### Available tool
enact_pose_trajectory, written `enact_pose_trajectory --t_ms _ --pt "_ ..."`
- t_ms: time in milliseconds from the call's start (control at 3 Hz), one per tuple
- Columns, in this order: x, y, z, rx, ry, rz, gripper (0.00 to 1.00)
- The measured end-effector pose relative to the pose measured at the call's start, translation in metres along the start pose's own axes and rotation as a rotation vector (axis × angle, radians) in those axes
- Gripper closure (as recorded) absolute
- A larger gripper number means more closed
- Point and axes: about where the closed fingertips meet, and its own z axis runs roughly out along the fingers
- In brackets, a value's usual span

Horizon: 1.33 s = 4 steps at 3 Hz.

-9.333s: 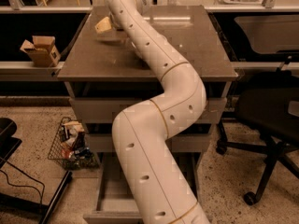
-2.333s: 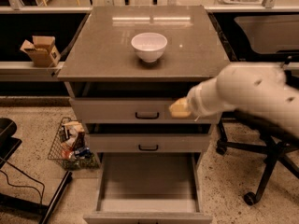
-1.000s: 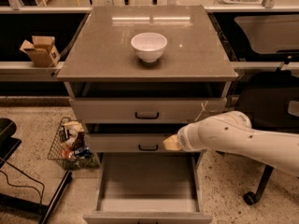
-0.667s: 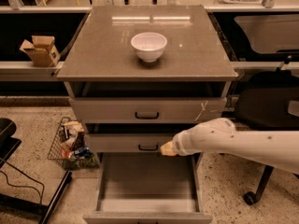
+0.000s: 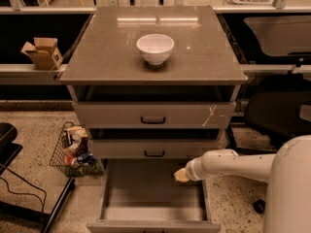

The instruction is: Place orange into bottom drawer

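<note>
A grey three-drawer cabinet seen from above and in front. Its brown top surface (image 5: 204, 57) carries a white bowl (image 5: 155, 47) near the centre. The top drawer (image 5: 121, 114) is closed and has a tan X mark (image 5: 210, 115) at its right end. The middle drawer (image 5: 194, 148) below it is closed too. The bottom drawer (image 5: 146, 198) is pulled out, showing its flat grey floor. A white robot arm (image 5: 243, 165) reaches in from the lower right. Its tool (image 5: 181, 174) hangs over the drawer's right rear part, just below the middle drawer's front. The tool's tip is a pale tan blob. Whether it is spread or pinching something cannot be told, and the orange cannot be made out as separate from it. A cardboard box (image 5: 43, 52) sits on a shelf at left, and a wire basket (image 5: 73, 149) stands on the floor beside the cabinet.
</note>
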Motion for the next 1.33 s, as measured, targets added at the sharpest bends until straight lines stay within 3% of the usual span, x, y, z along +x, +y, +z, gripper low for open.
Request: enact_pose_trajectory --t_ms 333,667,1000,1333 --pt "0.042 -0.028 0.044 -0.014 0.066 0.063 1.0" --pt "0.067 -0.033 0.094 -0.058 0.116 0.118 1.0" --pt "0.073 -0.036 0.107 -0.063 0.12 0.134 1.0" --pt "0.076 -0.018 0.105 -0.063 0.127 0.114 1.0"
